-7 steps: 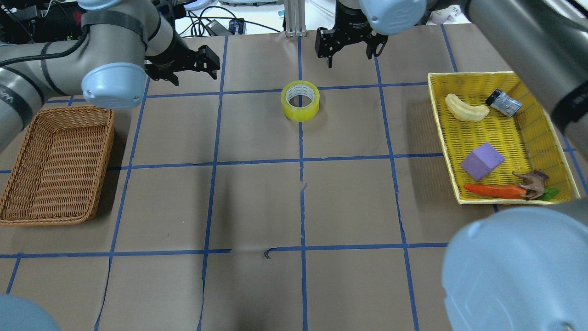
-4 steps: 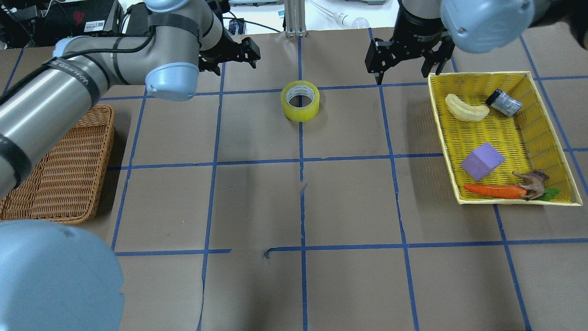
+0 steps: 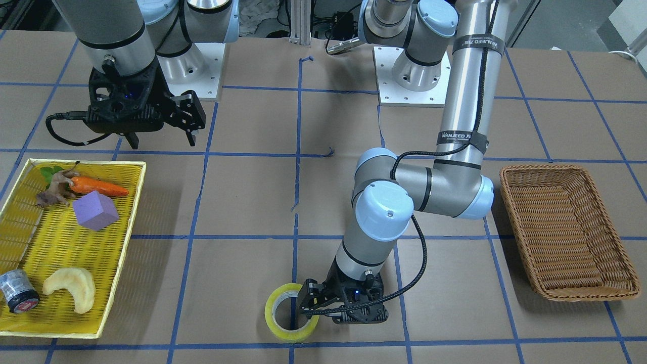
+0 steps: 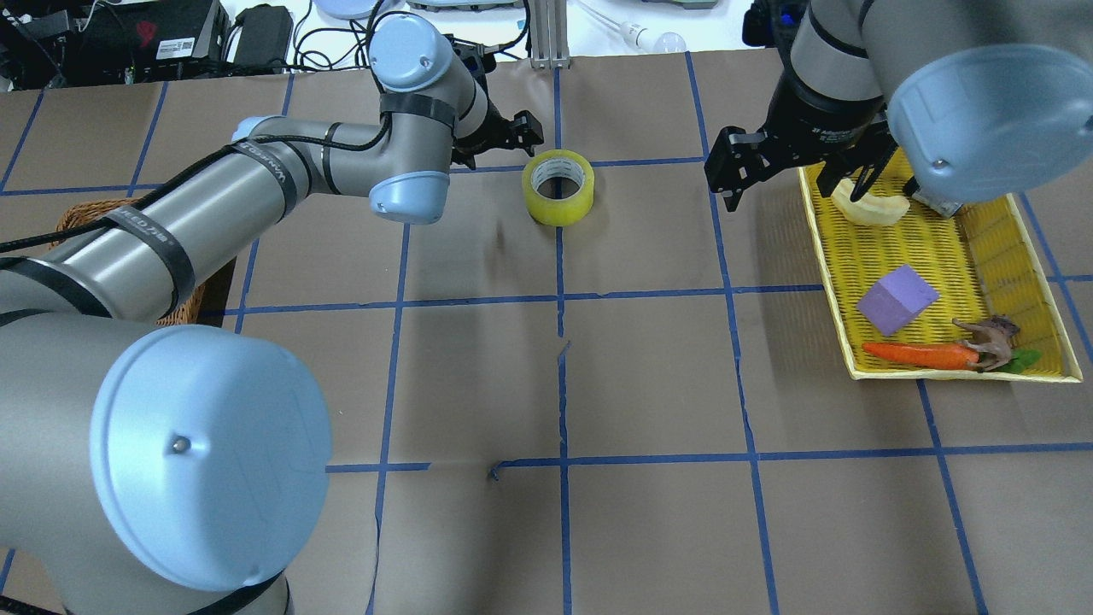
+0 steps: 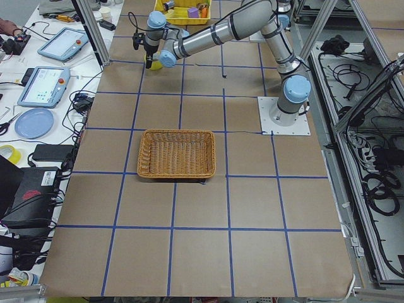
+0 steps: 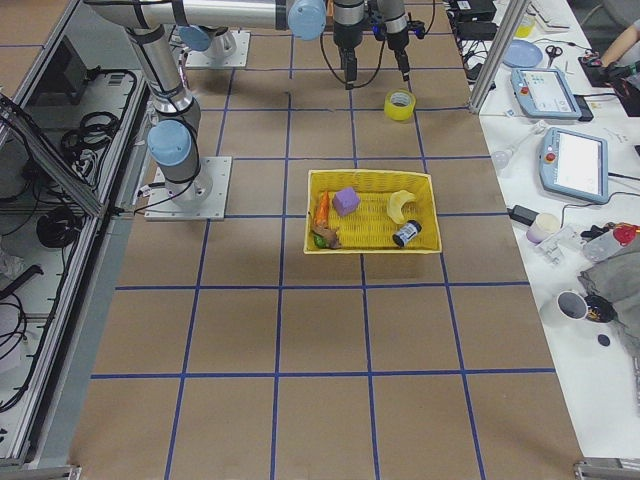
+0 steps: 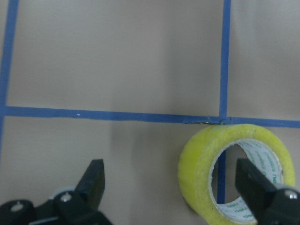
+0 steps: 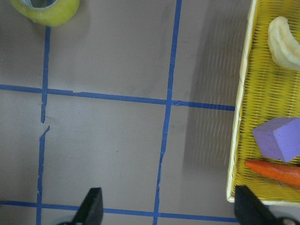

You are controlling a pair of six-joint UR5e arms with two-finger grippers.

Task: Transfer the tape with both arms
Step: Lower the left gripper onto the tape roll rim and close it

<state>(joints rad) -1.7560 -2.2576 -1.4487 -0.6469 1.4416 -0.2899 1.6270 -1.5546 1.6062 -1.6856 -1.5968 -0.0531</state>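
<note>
The tape (image 4: 558,206) lies flat with its hole upward on the brown surface (image 4: 649,376), on a blue grid line just beside a crossing. The left pincer (image 7: 173,180) is low and right next to it, spread wide and holding nothing. One finger (image 7: 255,185) is over the roll's rim, but whether it touches cannot be told. The right pincer (image 4: 798,192) hangs wide and empty at the edge of the yellow tray (image 4: 948,248). The wicker basket (image 3: 563,230) sits well apart from the roll.
</note>
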